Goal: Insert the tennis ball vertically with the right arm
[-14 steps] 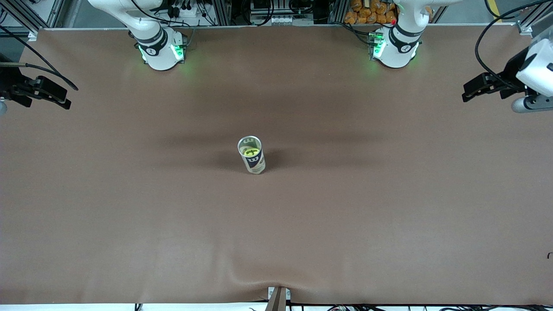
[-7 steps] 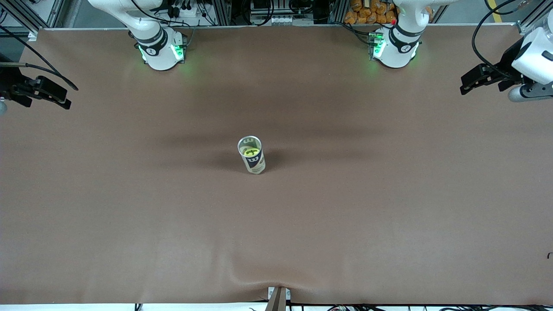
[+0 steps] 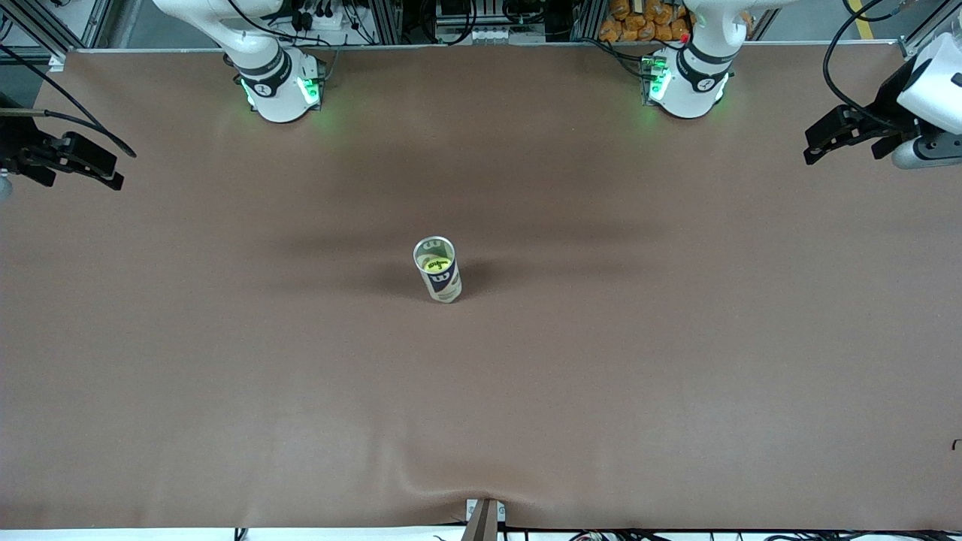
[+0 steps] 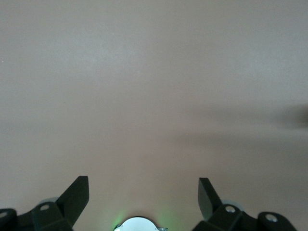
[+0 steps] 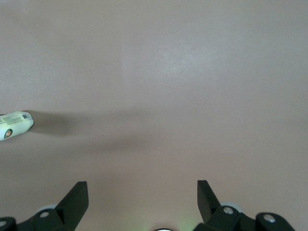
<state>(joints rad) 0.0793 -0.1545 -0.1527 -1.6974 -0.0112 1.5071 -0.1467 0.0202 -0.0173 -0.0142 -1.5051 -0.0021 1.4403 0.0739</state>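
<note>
Right now the right gripper (image 3: 113, 179) hangs over the table's edge at the right arm's end, fingers spread wide with nothing between them; the right wrist view shows both black fingertips (image 5: 77, 197) apart over bare brown surface. Left gripper (image 3: 815, 152) sits over the left arm's end of the table, also spread wide and empty, its fingers (image 4: 77, 195) apart over bare cover in the left wrist view. Neither gripper touches anything, and both are well apart from the can. Tennis ball can (image 3: 437, 269) stands upright near the middle of the table, mouth open at the top, roughly midway between the two arms' ends. Tennis ball (image 3: 437, 264) is inside the can, yellow-green with dark lettering, seen through the open mouth, sitting below the rim. Can wall has a dark label with a white logo facing the front camera, paler band at the base. The right wrist view catches the can (image 5: 14, 124) at the picture's edge, white label side showing, with its shadow stretched along the cover beside it. Table (image 3: 676, 361) is covered in a brown sheet, slightly puckered at the edge nearest the front camera, where a small clamp (image 3: 484, 517) sits. Both arm bases (image 3: 279, 90) show green lights.
</note>
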